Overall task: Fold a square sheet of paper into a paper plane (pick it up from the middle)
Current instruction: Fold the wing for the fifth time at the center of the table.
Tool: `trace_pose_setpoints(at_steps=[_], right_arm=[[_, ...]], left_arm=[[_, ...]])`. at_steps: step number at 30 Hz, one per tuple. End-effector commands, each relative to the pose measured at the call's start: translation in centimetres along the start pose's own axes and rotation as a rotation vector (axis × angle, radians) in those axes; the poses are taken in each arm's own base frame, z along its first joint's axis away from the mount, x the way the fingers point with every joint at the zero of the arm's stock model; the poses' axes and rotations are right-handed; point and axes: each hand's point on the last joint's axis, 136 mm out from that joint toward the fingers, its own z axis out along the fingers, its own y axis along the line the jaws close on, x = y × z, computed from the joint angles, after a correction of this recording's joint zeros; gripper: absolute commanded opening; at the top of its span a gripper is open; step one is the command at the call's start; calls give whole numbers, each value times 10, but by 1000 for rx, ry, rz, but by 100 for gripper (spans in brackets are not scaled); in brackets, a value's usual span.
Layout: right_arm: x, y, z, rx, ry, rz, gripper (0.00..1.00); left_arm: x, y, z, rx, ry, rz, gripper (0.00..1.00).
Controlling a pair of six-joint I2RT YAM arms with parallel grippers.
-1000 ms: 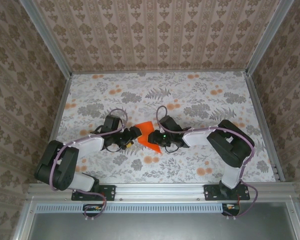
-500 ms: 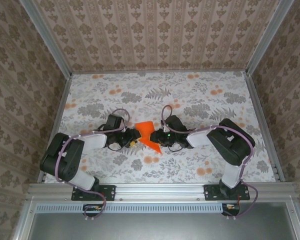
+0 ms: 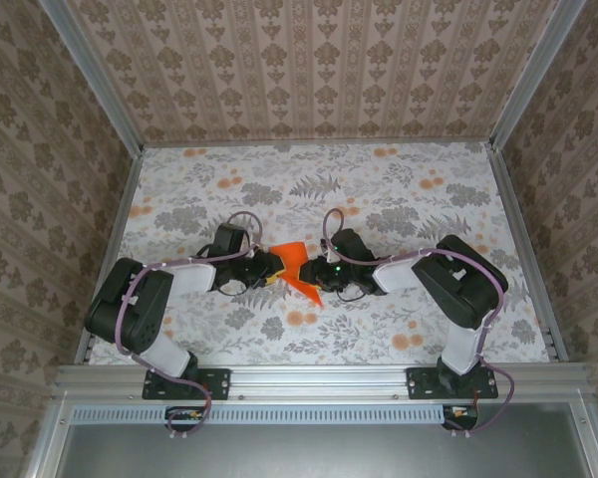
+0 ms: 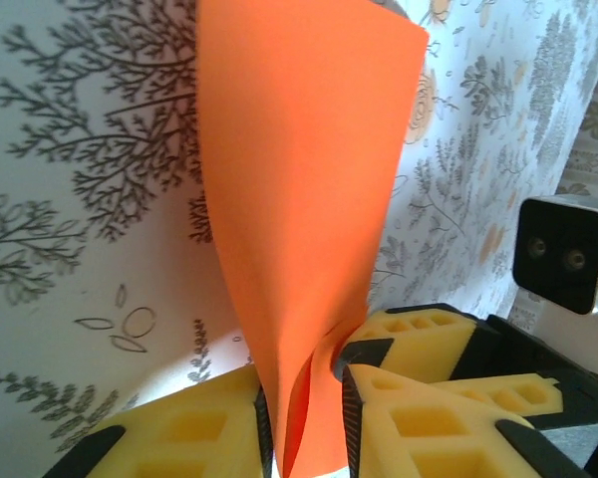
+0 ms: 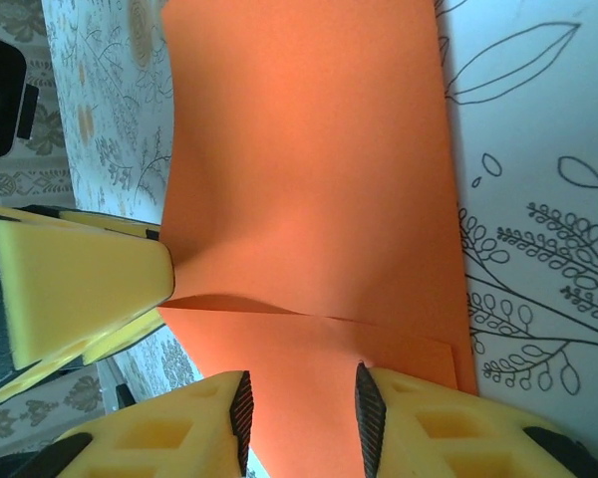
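Observation:
The square sheet of paper (image 3: 297, 265) is bright orange, folded, with a pointed tip toward the near edge, and sits mid-table between both grippers. In the left wrist view the sheet (image 4: 299, 169) rises doubled and curved between my left gripper's (image 4: 301, 398) pads, which are still closing on it. My left gripper (image 3: 269, 267) is at the paper's left edge. My right gripper (image 3: 322, 271) is at its right; its jaws (image 5: 301, 408) stand a little apart over the flat creased sheet (image 5: 309, 179), pinching nothing. A paper plane is out of view.
The table (image 3: 429, 209) has a flower print with small orange blotches and is boxed in by patterned walls and metal rails (image 3: 518, 229). The two grippers nearly touch: a right finger (image 4: 424, 334) is beside my left jaws, a left finger (image 5: 80, 289) beside my right.
My left gripper has moved right onto the paper's left edge and is closing on it, raising that part of the sheet. The right gripper has barely moved.

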Motion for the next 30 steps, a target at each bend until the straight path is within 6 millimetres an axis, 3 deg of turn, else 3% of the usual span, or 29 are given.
trace_pose_setpoints(at_steps=[1, 6, 11, 14, 18, 23, 30], right_arm=[[8, -34, -1, 111, 29, -23, 40], [-3, -4, -24, 103, -22, -191, 55], [-6, -11, -45, 293, -85, -377, 62], [-8, -13, -57, 416, -143, -496, 63], [-4, 6, -67, 508, -242, -700, 62], [7, 26, -61, 549, -291, -872, 58], [9, 25, -33, 653, -269, -930, 57]], left_arm=[[-1, -16, 2, 54, 15, 20, 21], [-1, -20, 1, 70, 25, 27, 9], [-2, -25, 0, 73, 26, 17, 6], [7, -30, 4, 70, 52, 25, 5], [6, -32, 4, 64, 49, 8, 4], [6, -32, 5, 53, 50, -8, 4], [4, -32, 5, 47, 46, -17, 4]])
